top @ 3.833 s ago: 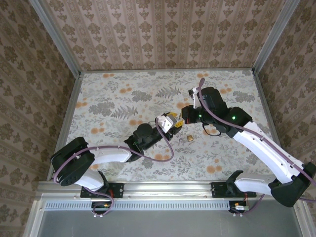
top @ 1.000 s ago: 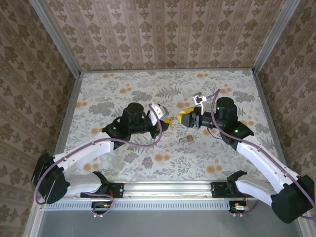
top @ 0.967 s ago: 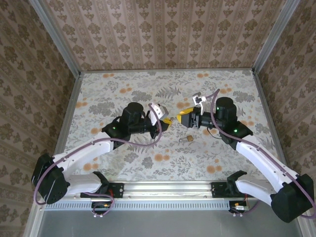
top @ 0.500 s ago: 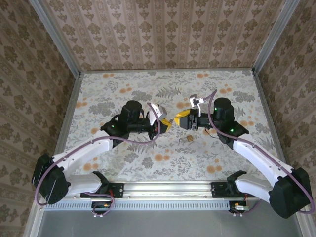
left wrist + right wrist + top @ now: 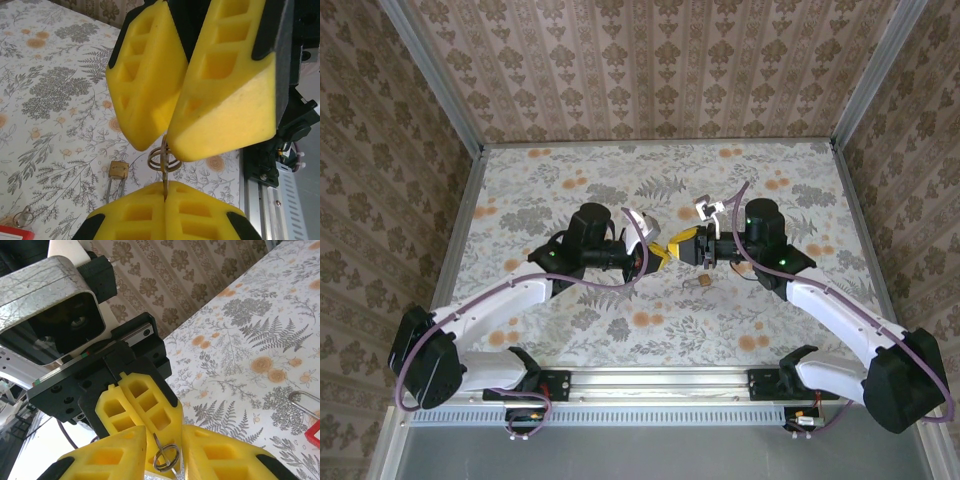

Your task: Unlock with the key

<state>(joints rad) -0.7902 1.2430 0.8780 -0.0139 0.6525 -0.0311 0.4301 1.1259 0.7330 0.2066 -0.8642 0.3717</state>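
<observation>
This looks like a mid-air pass between the two arms rather than the unlocking itself. The padlock (image 5: 118,170) lies untouched on the tabletop (image 5: 570,170) near its middle, below the claws. The left claw (image 5: 165,196) is clamped fully together on a thin silvery stem (image 5: 156,442) that carries a split ring (image 5: 162,161) just past its tips. The right claw (image 5: 164,452) faces it tip to tip, its jaws narrow but with a gap showing on each side of the ring. It surrounds the ring without a sure grip, and whether a pad touches the wire I cannot tell. No red shows between either pair of pads. What I take for the key (image 5: 313,433) is the silvery stem, and the bright red squarish corner at the edge of the right wrist view is another padlock. It lies on the tabletop beneath the claws, a little toward the far edge. Next, by my judgement, the right claw must pinch the ring squarely before the left lets go. The blade has yet to be lined up with the padlock, which will likely slide unless steadied.
</observation>
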